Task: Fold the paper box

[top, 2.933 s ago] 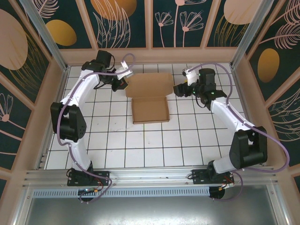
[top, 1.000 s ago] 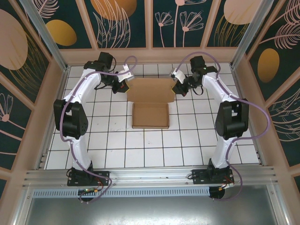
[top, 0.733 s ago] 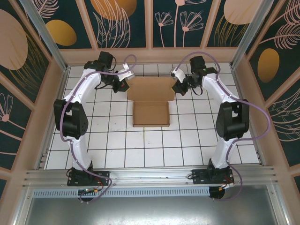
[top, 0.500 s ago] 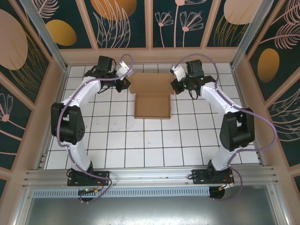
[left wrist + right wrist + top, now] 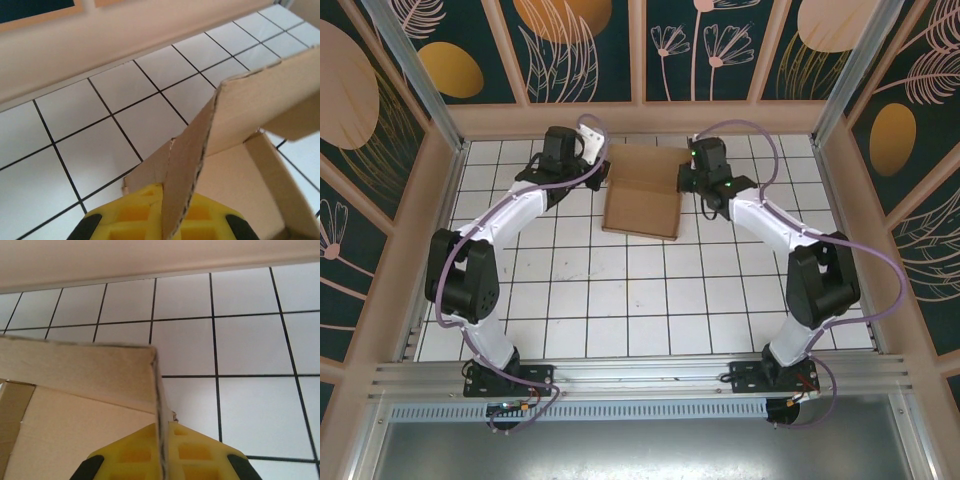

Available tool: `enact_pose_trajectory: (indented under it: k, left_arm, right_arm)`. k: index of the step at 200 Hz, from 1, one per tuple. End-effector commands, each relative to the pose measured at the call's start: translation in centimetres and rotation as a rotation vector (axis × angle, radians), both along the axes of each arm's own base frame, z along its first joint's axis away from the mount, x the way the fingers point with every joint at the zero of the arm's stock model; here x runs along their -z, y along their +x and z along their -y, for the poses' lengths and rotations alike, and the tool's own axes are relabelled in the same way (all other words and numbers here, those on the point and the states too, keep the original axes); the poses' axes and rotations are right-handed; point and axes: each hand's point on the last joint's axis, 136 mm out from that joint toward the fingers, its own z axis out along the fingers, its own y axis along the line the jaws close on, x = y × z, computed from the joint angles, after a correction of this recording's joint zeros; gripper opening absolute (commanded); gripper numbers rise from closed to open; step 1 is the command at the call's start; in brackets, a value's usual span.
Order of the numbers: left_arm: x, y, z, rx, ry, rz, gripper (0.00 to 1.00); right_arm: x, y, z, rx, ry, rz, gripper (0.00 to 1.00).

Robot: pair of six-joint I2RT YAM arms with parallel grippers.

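Observation:
The paper box (image 5: 642, 205) is a brown cardboard tray lying on the white tiles near the back wall, its rear lid panel (image 5: 650, 163) raised between the two arms. My left gripper (image 5: 602, 170) is shut on the lid's left edge, and the cardboard flap (image 5: 195, 165) stands on edge between its yellow fingers (image 5: 130, 215). My right gripper (image 5: 684, 172) is shut on the lid's right edge. There a thin flap (image 5: 159, 405) runs straight down between the yellow fingers (image 5: 200, 452). The box's open inside (image 5: 240, 190) shows to the right of the left gripper.
The beige back wall (image 5: 640, 118) stands just behind the box and both grippers. Side walls (image 5: 438, 200) close in the tiled floor (image 5: 640, 300) on the left and right. Purple cables (image 5: 740, 128) loop over each forearm.
Both grippers have swung toward the back wall and closer together, lifting the lid panel up. The box has slid back with them and sits slightly skewed.

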Motion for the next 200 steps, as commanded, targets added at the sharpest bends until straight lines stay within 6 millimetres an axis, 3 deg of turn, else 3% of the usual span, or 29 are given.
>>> enact_pose_trajectory:
  k: [1,19,41,101,129,200]
  left_arm:
    - [-1.8,1.2,0.9,-0.078,-0.147,0.045,0.0]
    - [-1.3,1.4,1.1,-0.092,-0.154,0.05,0.0]
    - [-0.5,1.2,1.3,-0.099,-0.167,0.049,0.0]
    - [2.0,-0.8,1.5,-0.12,-0.23,0.048,0.0]
    - [3.6,-1.2,1.3,-0.144,-0.232,0.047,0.0]
    - [4.5,-1.7,1.6,-0.199,-0.287,0.045,0.0]
  right_arm:
    - [-1.9,0.2,0.6,0.168,0.096,0.088,0.0]
    - [-1.8,0.6,1.2,0.232,0.111,0.106,0.0]
    - [-2.1,0.5,0.3,0.264,0.137,0.13,0.0]
    - [-2.0,0.5,0.1,0.316,0.183,0.207,0.0]
    - [-1.4,0.0,0.2,0.331,0.206,0.233,0.0]
    - [0.5,-2.0,1.1,0.339,0.214,0.265,0.0]
